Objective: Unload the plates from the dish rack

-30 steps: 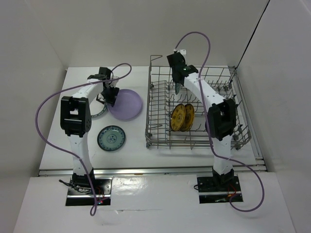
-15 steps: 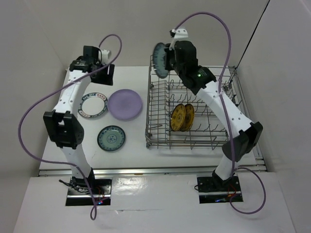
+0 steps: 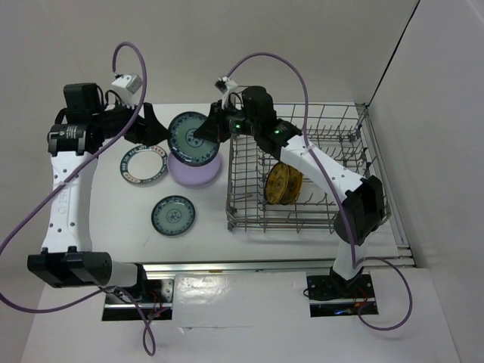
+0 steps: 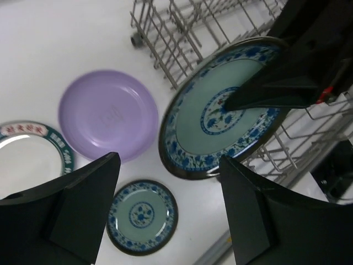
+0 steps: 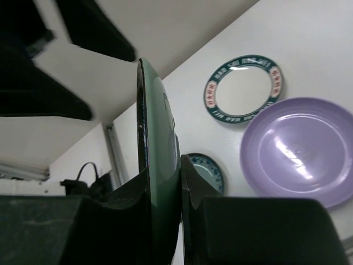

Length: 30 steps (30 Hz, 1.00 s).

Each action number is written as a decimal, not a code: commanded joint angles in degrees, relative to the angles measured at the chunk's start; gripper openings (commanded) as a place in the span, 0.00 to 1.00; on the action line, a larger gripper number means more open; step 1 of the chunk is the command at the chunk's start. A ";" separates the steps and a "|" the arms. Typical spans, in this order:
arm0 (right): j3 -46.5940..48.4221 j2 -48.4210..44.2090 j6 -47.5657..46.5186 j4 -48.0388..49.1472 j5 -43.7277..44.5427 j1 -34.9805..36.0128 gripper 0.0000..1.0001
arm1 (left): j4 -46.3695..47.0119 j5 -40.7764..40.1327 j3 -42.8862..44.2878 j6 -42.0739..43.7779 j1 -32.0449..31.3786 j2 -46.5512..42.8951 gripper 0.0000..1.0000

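My right gripper [image 3: 206, 134] is shut on the rim of a teal patterned plate [image 3: 190, 137], held up in the air over the lavender plate [image 3: 195, 171], left of the dish rack [image 3: 363, 155]. The right wrist view shows that plate edge-on [image 5: 157, 138] between the fingers [image 5: 164, 172]. My left gripper [image 3: 151, 127] stands open just left of the held plate [image 4: 220, 118], which sits beyond its fingertips [image 4: 168, 164] without touching them. Two yellow-gold plates [image 3: 283, 183] stand upright in the rack.
A white plate with a dark rim [image 3: 144, 164] and a second small teal plate [image 3: 173, 215] lie flat on the table left of the rack. The rack's near corner [image 4: 165, 33] is close to the held plate. Walls enclose the table at the back and sides.
The right arm lifted the teal plate out of the rack and swung it left over the table. The left arm rose from the lavender plate, turned toward it and opened wider.
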 commanded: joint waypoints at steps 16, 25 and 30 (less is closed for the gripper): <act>-4.76 -1.18 7.52 15.68 -12.41 3.40 0.00 | -2.68 -1.78 -6.83 1.69 -1.02 1.52 0.78; -4.14 2.68 9.62 17.17 -14.60 3.40 0.00 | -6.54 5.50 -3.76 2.74 -3.12 2.23 0.18; -1.95 6.10 10.08 15.71 -14.69 3.93 0.00 | -11.03 8.22 -1.65 5.12 -3.12 4.51 0.00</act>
